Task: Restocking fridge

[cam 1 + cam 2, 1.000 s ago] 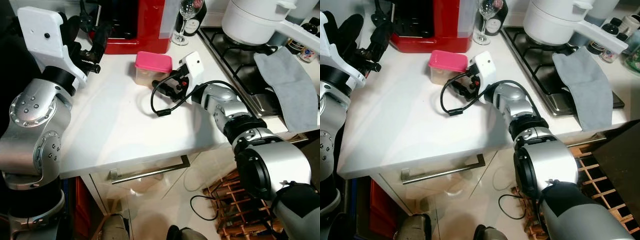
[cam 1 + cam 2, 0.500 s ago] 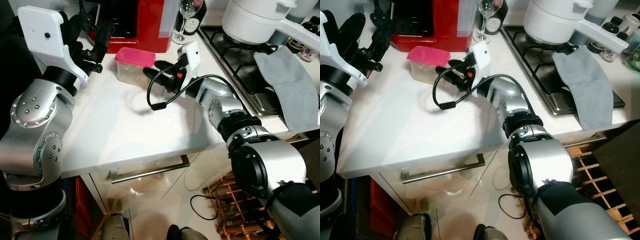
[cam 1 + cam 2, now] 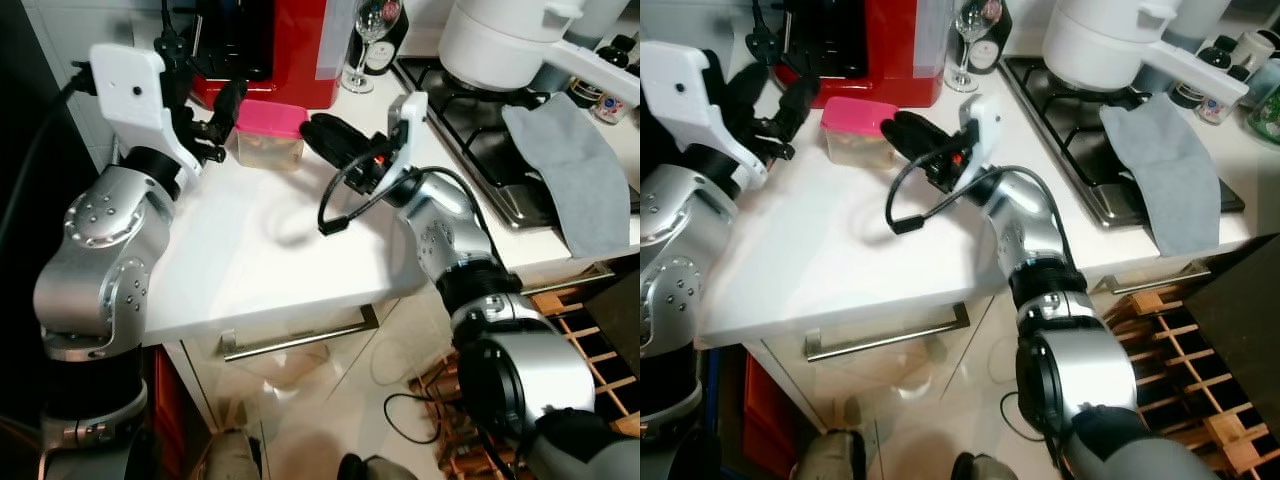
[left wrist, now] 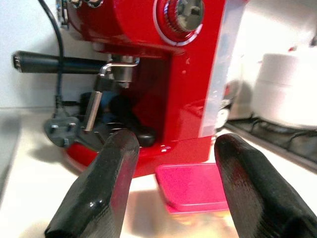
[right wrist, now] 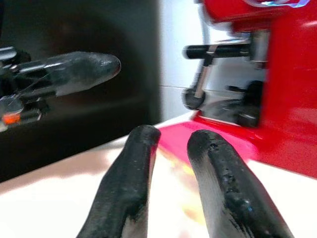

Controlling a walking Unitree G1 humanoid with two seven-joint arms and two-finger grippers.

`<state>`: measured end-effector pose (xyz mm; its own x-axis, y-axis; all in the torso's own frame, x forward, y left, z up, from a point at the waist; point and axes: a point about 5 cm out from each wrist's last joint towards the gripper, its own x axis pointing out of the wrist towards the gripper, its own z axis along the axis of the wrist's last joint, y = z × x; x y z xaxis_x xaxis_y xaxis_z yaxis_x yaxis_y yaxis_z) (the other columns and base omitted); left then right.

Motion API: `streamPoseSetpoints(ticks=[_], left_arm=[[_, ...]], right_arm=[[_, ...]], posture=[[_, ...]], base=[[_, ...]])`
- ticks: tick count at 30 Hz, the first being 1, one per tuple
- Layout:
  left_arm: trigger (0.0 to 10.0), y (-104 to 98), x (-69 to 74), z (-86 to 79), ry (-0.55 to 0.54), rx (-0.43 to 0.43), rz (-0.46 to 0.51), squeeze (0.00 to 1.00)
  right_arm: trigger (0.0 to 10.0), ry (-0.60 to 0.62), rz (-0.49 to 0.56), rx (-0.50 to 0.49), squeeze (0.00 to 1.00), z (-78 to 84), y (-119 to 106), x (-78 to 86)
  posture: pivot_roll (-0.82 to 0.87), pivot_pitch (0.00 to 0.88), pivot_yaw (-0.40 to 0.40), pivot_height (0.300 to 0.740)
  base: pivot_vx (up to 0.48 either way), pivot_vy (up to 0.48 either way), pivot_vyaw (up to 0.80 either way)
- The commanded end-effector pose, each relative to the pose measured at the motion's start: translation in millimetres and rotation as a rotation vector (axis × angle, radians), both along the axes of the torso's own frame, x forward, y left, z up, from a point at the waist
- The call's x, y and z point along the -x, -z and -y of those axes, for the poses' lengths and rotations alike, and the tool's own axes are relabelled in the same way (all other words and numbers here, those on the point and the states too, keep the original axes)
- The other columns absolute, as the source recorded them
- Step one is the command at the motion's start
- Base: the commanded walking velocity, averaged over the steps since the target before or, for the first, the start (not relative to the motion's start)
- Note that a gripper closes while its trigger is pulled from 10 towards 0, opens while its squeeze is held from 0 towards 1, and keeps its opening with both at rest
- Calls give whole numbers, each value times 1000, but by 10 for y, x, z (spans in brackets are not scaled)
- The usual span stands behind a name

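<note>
White worktop (image 3: 260,270), with a drawer front and a metal handle (image 3: 300,345) below its near edge and a wooden wine rack (image 3: 1180,350) on the floor to the right.

Right gripper (image 3: 325,130): reaches across the worktop, black fingers close together with a narrow gap, their tips at the right side of the box; nothing is held. A loop of black cable (image 3: 345,195) hangs from its wrist above the surface.

Box (image 3: 268,135): clear plastic tub with a pink lid, standing on the worktop between the two grippers, just in front of the coffee machine.

Left gripper (image 3: 222,112): raised at the left of the box, fingers spread wide apart, empty; whether a fingertip touches the box cannot be told.

Coffee machine (image 3: 275,50): red, at the back of the worktop, with a plug (image 4: 62,130) lying beside its base.

Wine glass (image 3: 370,40): upright, right of the machine.

Hob (image 3: 480,130): far right, carrying a large white pot (image 3: 500,40), with a grey cloth (image 3: 575,170) draped over its near edge.
</note>
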<state>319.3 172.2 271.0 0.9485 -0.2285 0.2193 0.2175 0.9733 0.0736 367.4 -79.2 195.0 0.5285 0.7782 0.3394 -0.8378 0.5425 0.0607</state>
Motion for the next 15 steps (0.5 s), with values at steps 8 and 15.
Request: streamPoseSetpoints(ticks=[8,15], left_arm=[[10000,291,-529,40,-41,-150,-100,1000],[10000,267,-862,264,-86,-191,-108,0]], right_arm=[[10000,616,189,26,1000,213,6,234],[10000,715,133,46,1000,203,143,443]], posture=[[99,0,-5,740],[21,0,-9,740]], base=[[0,0,0],[0,0,0]])
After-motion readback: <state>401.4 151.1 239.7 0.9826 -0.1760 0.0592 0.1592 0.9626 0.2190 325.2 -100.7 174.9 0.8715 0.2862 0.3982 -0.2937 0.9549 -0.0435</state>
